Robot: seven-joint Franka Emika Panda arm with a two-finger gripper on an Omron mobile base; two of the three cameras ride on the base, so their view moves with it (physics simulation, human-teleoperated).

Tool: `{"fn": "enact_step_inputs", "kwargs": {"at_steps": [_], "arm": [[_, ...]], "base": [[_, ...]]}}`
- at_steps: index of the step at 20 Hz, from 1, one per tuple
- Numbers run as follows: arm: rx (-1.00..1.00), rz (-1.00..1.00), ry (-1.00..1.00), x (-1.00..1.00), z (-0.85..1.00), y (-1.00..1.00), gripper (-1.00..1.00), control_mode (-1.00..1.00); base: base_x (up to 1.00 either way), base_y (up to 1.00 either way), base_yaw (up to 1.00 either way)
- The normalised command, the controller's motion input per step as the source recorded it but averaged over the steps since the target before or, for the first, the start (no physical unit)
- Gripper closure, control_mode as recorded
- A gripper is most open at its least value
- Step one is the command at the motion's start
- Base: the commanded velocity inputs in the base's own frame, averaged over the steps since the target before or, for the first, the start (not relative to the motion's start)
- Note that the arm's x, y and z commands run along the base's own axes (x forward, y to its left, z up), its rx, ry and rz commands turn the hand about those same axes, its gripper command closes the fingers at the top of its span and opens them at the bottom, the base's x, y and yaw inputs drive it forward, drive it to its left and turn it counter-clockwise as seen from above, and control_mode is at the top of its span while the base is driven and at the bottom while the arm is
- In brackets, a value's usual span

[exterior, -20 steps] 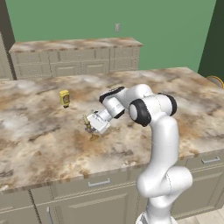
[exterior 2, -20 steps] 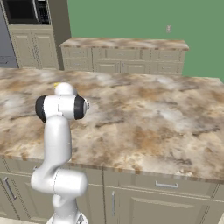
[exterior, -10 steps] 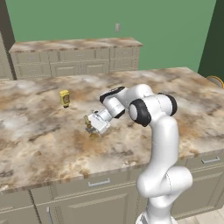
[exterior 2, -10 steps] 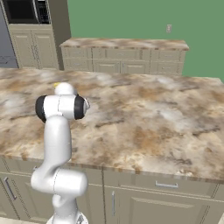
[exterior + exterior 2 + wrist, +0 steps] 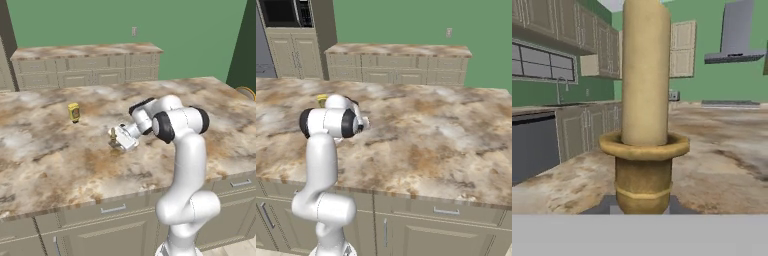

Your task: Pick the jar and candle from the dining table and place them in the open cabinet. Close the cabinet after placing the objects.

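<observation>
Closest, in the hand view: candle [image 5: 645, 75] upright on its brass holder, filling the centre, very near the camera. Gripper [image 5: 119, 141] now nearly shut on the holder's stem, narrower than a second ago, when the jaws were wider around it. Means the grasp looks done; candle already lifted. Candle [image 5: 114, 136] held above the dining table [image 5: 60, 165], around the middle, under the bent arm. Farther left on the table, well apart: a small yellow container [image 5: 74, 112]. Behind, a back counter [image 5: 85, 51] against the green wall. The yellow container is the jar.
</observation>
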Motion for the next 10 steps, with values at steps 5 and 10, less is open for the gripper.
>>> {"fn": "enact_step_inputs", "kwargs": {"at_steps": [5, 10], "arm": [[0.08, -0.14, 0.04, -0.1, 0.45, -0.47, 1.0, -1.0], [0.01, -0.24, 0.13, -0.22, 0.42, -0.57, 1.0, -1.0]], "base": [[0.0, 0.0, 0.0], [0.0, 0.0, 0.0]]}}
